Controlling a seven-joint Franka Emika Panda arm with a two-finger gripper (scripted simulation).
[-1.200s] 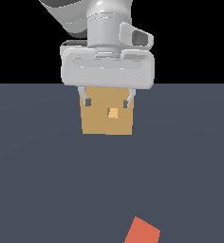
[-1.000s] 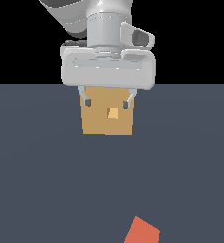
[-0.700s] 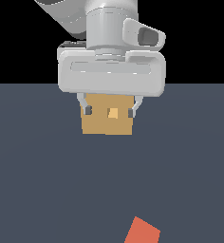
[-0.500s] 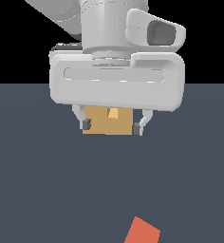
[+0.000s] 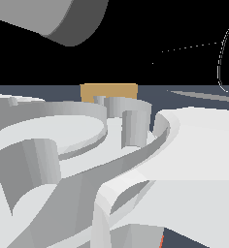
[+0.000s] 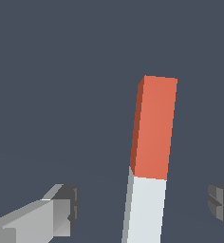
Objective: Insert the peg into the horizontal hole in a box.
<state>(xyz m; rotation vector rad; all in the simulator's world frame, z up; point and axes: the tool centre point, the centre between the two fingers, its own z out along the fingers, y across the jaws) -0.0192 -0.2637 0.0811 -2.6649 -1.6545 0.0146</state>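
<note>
While the exterior view is nearly filled by the arm's pale housing, only the top strip of the box (image 5: pixel 109 92) shows, unlettered. Seen from the wrist, the peg (image 6: pixel 149 161) lies on the dark floor (image 6: pixel 61 71) between the spread, empty fingers (image 6: pixel 61 209) of the gripper (image 6: pixel 144 209).

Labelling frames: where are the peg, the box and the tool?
peg (image 6: pixel 154 128): wrist view, red-orange half.
box (image 5: pixel 109 90): exterior view, visible top strip.
tool (image 6: pixel 144 209): wrist view, midway between its fingertips.

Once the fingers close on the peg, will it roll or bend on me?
The peg looks square-sectioned with flat faces, so it probably won't roll. It reads straight and stiff, so bending seems unlikely. A grip far from the middle of its long slim shape might let it pivot.
</note>
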